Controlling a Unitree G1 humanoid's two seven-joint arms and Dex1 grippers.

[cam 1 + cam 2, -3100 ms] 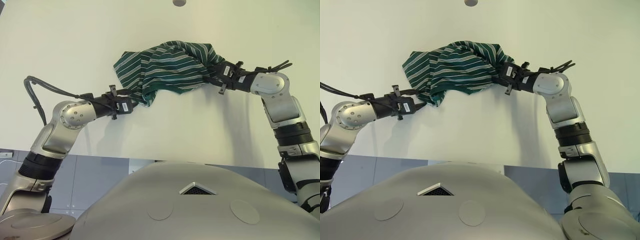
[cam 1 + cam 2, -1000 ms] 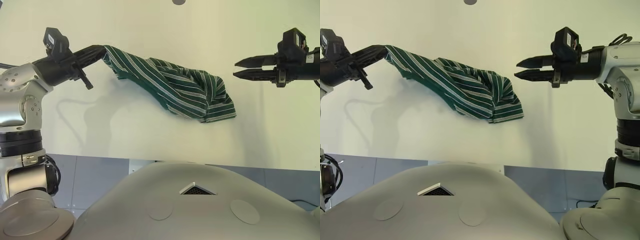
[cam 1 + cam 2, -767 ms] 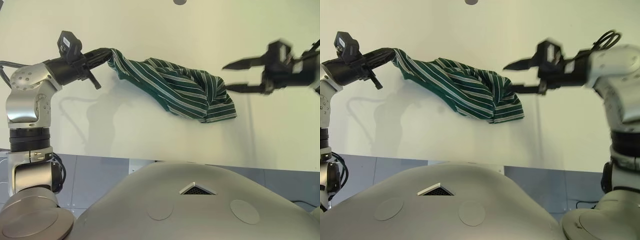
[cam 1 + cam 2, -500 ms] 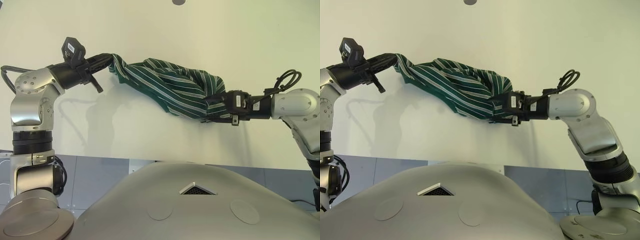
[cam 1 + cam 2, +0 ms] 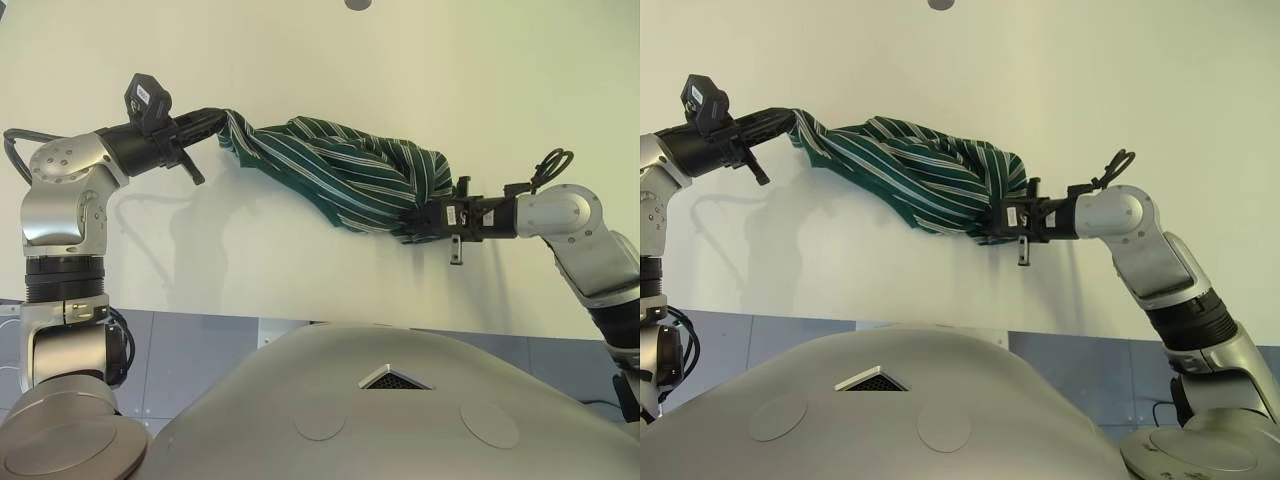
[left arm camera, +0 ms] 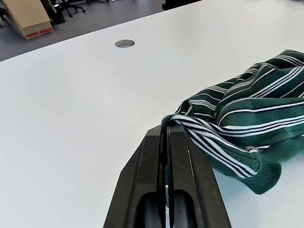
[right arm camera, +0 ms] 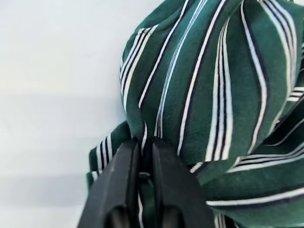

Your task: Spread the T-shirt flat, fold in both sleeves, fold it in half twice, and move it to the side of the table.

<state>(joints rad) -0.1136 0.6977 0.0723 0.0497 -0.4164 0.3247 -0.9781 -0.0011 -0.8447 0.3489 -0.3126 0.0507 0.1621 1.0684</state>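
A green T-shirt with white stripes lies bunched and stretched across the white table. My left gripper is shut on the T-shirt's ribbed edge at its left end, held a little above the table. My right gripper is shut on a fold of the T-shirt at its lower right end, close to the tabletop. The cloth sags in folds between the two grippers.
A round cable hole sits in the table at the far edge, also seen as the hole. Beyond the table's far edge stand a cardboard box and chair bases on the floor. Bare tabletop surrounds the T-shirt.
My right gripper was open and away from the cloth, then came in and shut on the T-shirt's right end. The left gripper, holding the left end, moved slightly inward.
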